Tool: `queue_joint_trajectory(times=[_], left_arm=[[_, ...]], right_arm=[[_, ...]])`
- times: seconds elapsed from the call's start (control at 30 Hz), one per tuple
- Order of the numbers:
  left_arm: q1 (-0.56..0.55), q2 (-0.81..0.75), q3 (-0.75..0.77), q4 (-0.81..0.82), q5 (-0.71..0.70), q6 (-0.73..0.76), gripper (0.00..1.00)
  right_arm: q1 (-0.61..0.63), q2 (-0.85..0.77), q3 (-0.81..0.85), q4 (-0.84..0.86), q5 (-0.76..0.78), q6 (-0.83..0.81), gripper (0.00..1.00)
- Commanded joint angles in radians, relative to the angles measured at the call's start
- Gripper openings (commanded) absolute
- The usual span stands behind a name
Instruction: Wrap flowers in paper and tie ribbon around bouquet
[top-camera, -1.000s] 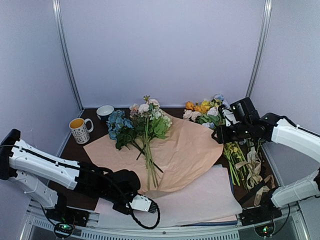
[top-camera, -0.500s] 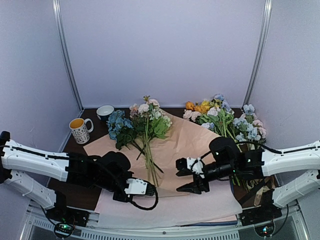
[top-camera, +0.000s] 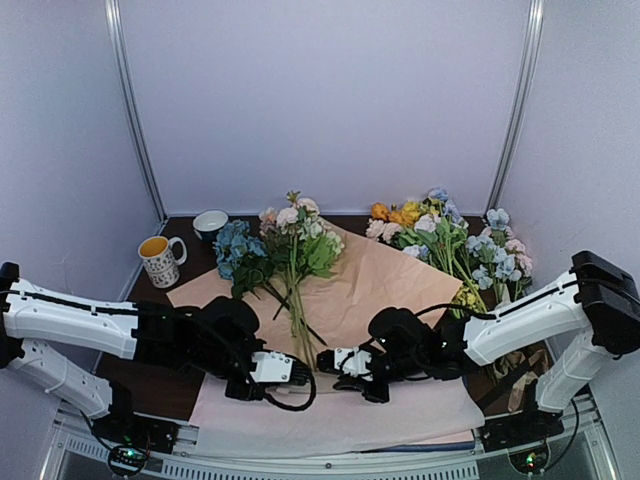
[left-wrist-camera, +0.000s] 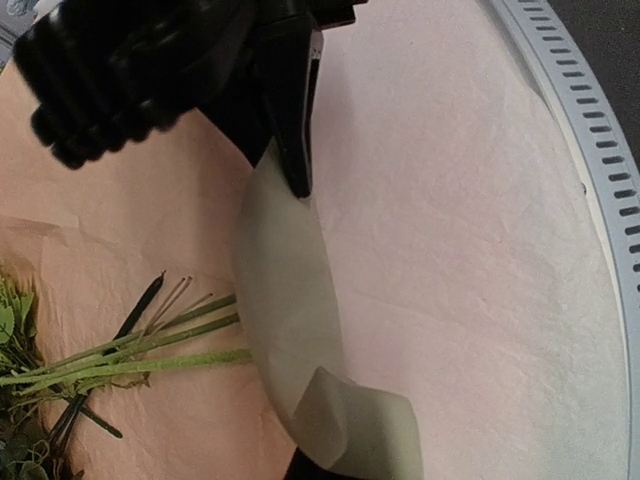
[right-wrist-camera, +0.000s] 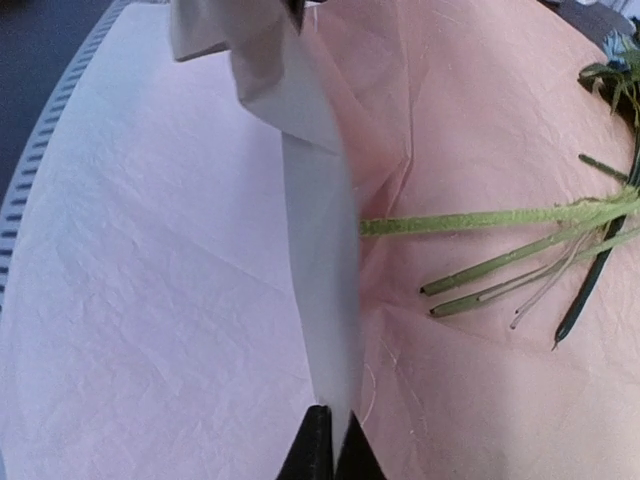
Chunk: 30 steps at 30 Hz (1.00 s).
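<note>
Looks like the fold is about to start. Both hands have the near edge of the paper (top-camera: 380, 290) lifted by the front edge of the desk (top-camera: 150, 300), presumably to bring it over the flowers (top-camera: 295, 250). These lie on the sheet mid-desk, heads toward the back edge. The left hand (top-camera: 290, 372) is clamped on the flap, and the right hand (top-camera: 335, 362) is pinching it just beside (fingers closed on the thin sheet). Both arms reach in low, wrists facing each other.

Flowers (top-camera: 298, 255) lying flat, stems on peach paper (top-camera: 380, 290), near edge seemingly lifted
</note>
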Motion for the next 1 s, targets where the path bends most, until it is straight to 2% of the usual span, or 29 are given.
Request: queue_joint_trajectory(times=[0.0,0.03,0.1,0.13,0.2,0.4,0.53,0.63,0.77,0.97], left_arm=[[0.024,-0.026,0.024,-0.020,0.043,-0.072,0.15],[0.034,-0.036,0.039,-0.049,0.069,-0.091,0.36],[0.057,-0.056,0.073,-0.110,0.121,-0.115,0.53],[0.073,-0.066,0.085,-0.132,0.147,-0.127,0.58],[0.121,-0.085,0.098,-0.144,0.204,-0.166,0.62],[0.341,-0.075,0.030,0.009,0.252,-0.458,0.61],[0.416,0.018,0.018,0.009,0.137,-0.596,0.54],[0.444,0.112,0.029,-0.016,0.097,-0.658,0.47],[0.459,0.200,0.025,-0.024,0.068,-0.712,0.44],[0.481,0.305,0.004,-0.038,0.051,-0.744,0.42]], right_arm=[[0.007,-0.002,-0.007,0.060,0.031,0.076,0.00],[0.006,-0.011,-0.015,0.060,0.027,0.081,0.00],[0.007,-0.021,-0.032,0.067,0.026,0.101,0.00],[0.007,-0.022,-0.037,0.069,0.028,0.115,0.00],[0.007,-0.020,-0.041,0.066,0.032,0.134,0.00],[0.008,-0.044,-0.064,0.085,0.022,0.173,0.00],[0.007,-0.071,-0.076,0.090,0.008,0.172,0.00],[0.006,-0.076,-0.076,0.091,-0.002,0.178,0.00],[-0.003,-0.069,-0.063,0.085,-0.004,0.206,0.00],[-0.103,-0.036,-0.002,0.055,-0.083,0.383,0.00]])
